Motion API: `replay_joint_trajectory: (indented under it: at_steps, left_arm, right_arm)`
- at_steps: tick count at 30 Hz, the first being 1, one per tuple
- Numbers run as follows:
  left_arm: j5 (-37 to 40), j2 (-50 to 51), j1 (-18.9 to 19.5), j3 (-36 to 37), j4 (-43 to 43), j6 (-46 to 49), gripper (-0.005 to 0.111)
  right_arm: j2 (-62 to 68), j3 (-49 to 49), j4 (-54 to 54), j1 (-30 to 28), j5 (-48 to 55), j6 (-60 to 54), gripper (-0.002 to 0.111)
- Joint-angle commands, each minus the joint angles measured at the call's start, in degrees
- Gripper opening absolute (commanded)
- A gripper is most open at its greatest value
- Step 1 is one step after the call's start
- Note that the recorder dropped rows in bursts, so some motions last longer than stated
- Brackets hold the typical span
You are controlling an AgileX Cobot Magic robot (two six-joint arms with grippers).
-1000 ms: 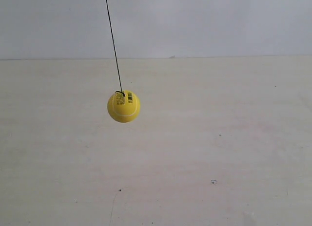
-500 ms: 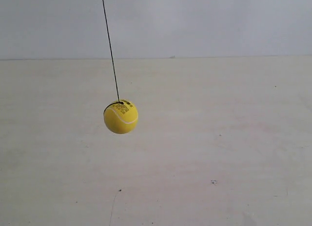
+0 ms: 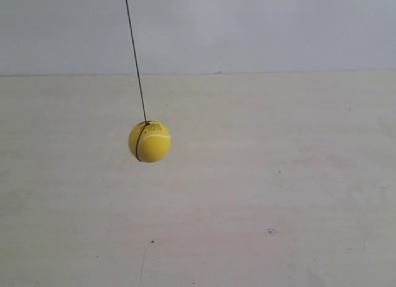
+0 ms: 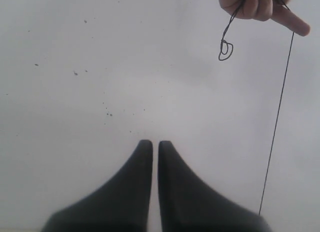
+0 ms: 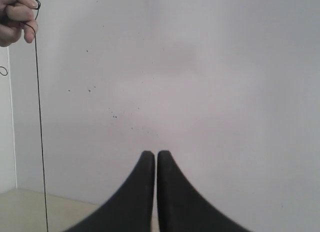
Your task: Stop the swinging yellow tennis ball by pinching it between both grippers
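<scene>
The yellow tennis ball (image 3: 150, 141) hangs in mid-air on a thin black string (image 3: 135, 58), left of centre in the exterior view, above the pale table. No arm shows in that view. My left gripper (image 4: 151, 144) is shut with nothing between its black fingers; it faces a white wall, and the string (image 4: 277, 122) runs down beside it. My right gripper (image 5: 151, 154) is shut and empty too, with the string (image 5: 40, 137) off to one side. Neither wrist view shows the ball.
A person's hand (image 4: 260, 6) holds the top of the string, with a small loop (image 4: 226, 47) dangling; the same hand (image 5: 16, 16) shows in the right wrist view. The pale table (image 3: 247, 194) meets a white wall (image 3: 260, 27) behind.
The ball has swung slightly leftward in the exterior view, dipping and then rising, and has turned so its seam and string wrap show. No gripper has come into that view.
</scene>
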Motion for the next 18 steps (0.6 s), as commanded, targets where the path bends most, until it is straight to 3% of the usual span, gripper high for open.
replay_joint_trajectory:
  at_steps: [1,9,13,18]
  left_arm:
    - [-0.1,-0.2,0.1,0.2,0.3,-0.7,0.005]
    - [0.1,-0.2,0.1,0.2,-0.1,1.1,0.005]
    - [2.0,-0.2,0.1,0.5,-20.4,14.4,0.005]
    - [3.6,-0.2,0.1,2.0,-30.1,28.6,0.005]
  right_arm:
    - [-0.1,0.1,0.1,-0.2,0.1,0.2,0.0]
    - [-0.1,0.1,0.1,-0.2,0.2,0.3,0.0]
    - [-0.1,0.1,0.1,-0.2,0.0,0.3,0.0]
    - [-0.1,0.1,0.1,-0.2,0.0,0.5,0.0]
